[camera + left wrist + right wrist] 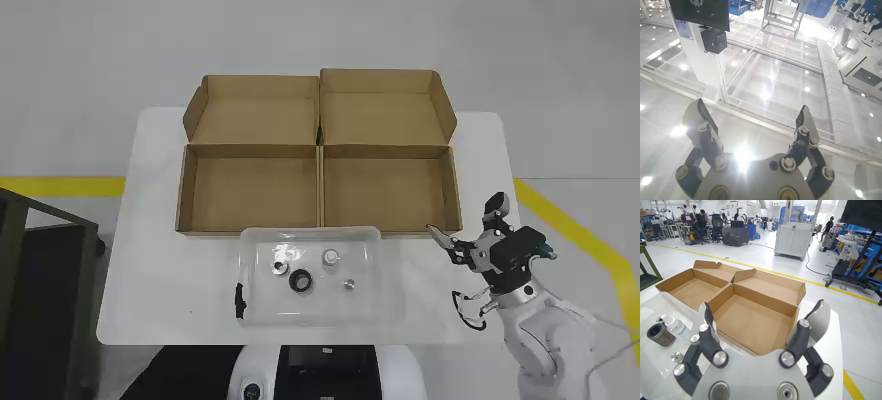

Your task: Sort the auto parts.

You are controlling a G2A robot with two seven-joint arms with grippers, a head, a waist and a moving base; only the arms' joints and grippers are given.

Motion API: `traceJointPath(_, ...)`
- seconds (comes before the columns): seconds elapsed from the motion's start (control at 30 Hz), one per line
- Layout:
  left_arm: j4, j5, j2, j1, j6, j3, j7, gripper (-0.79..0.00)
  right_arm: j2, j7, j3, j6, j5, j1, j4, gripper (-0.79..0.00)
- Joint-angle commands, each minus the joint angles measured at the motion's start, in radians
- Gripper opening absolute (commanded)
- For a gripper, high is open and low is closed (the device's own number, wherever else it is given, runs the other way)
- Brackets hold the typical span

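A clear plastic tray (262,305) at the table's front holds the parts: a dark metal sleeve (301,282) (656,334), a small white bottle (330,258) (675,327), a small metal stud (349,284) (676,356) and a little round piece (279,266). Behind the tray stand two open cardboard boxes, the left box (250,192) (693,287) and the right box (385,192) (757,321), both bare inside. My right gripper (466,222) (762,303) hangs open beside the right box's front right corner, holding nothing. My left gripper (751,108) is open and points up at ceiling lights.
A small black piece (239,298) lies at the tray's left end. The white table (160,280) has bare room left and right of the tray. A dark green frame (40,290) stands off the table's left side. Yellow floor lines run past both sides.
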Motion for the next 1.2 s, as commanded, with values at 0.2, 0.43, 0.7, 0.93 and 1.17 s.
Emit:
traceJointPath(0.2,0.0,0.0,0.0,0.0,0.0,0.0,0.0,0.0,0.0,0.0,0.0,0.0,0.0,0.0,0.0,-0.001)
traceJointPath(0.43,0.0,0.0,0.0,0.0,0.0,0.0,0.0,0.0,0.0,0.0,0.0,0.0,0.0,0.0,0.0,0.0)
traceJointPath(0.7,0.0,0.0,0.0,0.0,0.0,0.0,0.0,0.0,0.001,0.013,-0.005,0.0,-0.012,0.001,0.001,0.0)
traceJointPath(0.93,0.0,0.0,0.0,0.0,0.0,0.0,0.0,0.0,0.013,0.114,-0.105,-0.156,-0.052,0.056,0.009,0.0)
traceJointPath(1.17,0.0,0.0,0.0,0.0,0.0,0.0,0.0,0.0,0.024,0.197,-0.225,-0.269,-0.151,0.09,-0.023,0.0)
